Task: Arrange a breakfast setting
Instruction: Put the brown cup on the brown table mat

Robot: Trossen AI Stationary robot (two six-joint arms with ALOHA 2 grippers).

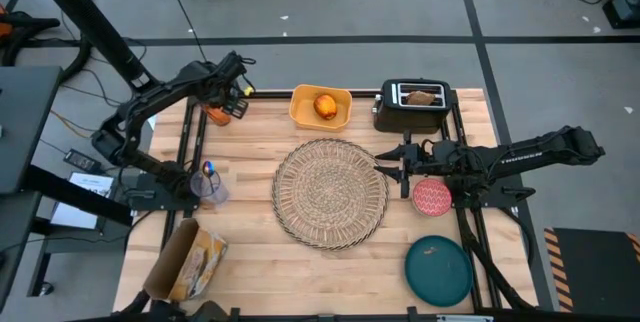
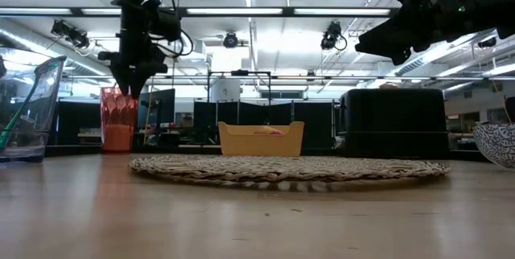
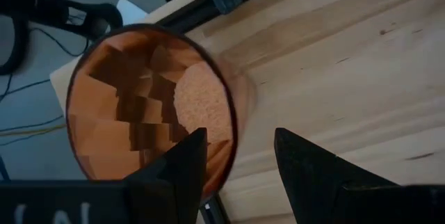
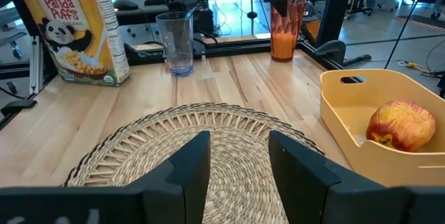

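The left gripper [image 1: 232, 101] hangs released over the orange cup [image 1: 221, 112] at the counter's [image 1: 250, 252] far left, while the right gripper [image 1: 393, 161] waits open beside the placemat [image 1: 330, 193].

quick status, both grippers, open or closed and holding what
Left gripper: open, over the orange cup's rim, holding nothing.
Right gripper: open, empty, above the straw placemat.

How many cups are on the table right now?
2: the translucent orange cup at the back-left corner under the left end effector, and a clear cup at the left edge, holding a spoon.
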